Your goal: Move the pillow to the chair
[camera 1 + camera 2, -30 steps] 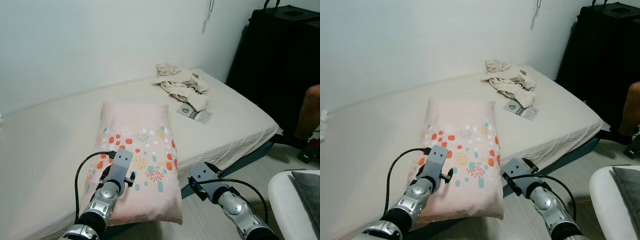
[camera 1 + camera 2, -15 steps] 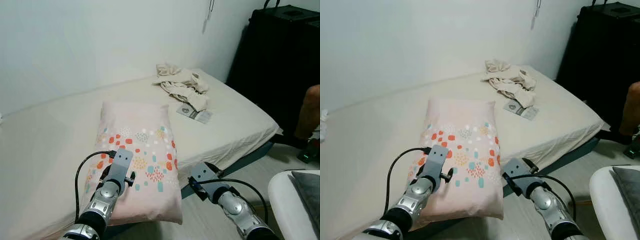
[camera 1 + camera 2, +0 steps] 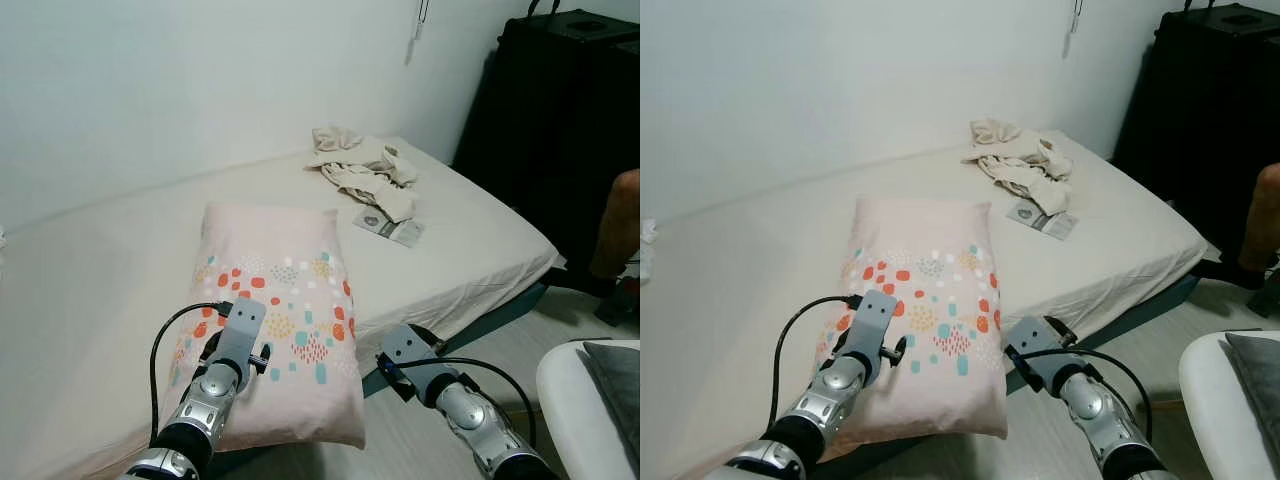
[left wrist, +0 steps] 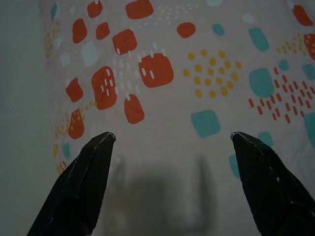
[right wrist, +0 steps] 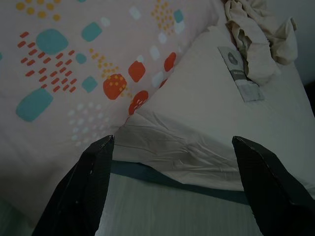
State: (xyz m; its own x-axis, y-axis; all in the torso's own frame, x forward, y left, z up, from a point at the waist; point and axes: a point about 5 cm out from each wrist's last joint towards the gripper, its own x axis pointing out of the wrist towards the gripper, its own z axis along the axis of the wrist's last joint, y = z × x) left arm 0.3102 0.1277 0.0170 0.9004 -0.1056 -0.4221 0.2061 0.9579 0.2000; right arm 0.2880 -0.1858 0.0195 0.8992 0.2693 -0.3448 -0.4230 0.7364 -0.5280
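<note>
The room was plain and white-walled, with a low bed in a cream sheet along the wall and a black cabinet at its far right end. The pillow, pale pink with orange, teal and yellow spots, lay lengthwise near the bed's front edge, its near corner overhanging that edge. A heap of crumpled cloth sat toward the far right corner, a small leaflet just beside it; its print was too small to read, and no brand showed anywhere.

The left gripper hovered just over the pillow's near half, fingers spread wide. The right gripper hung off the front edge beside the pillow's near right corner, fingers likewise spread. The chair stood at the lower right, well apart.

The risk, I judged: soft cloth could slip from a shallow pinch, or the right fingers might catch the sheet with it.
</note>
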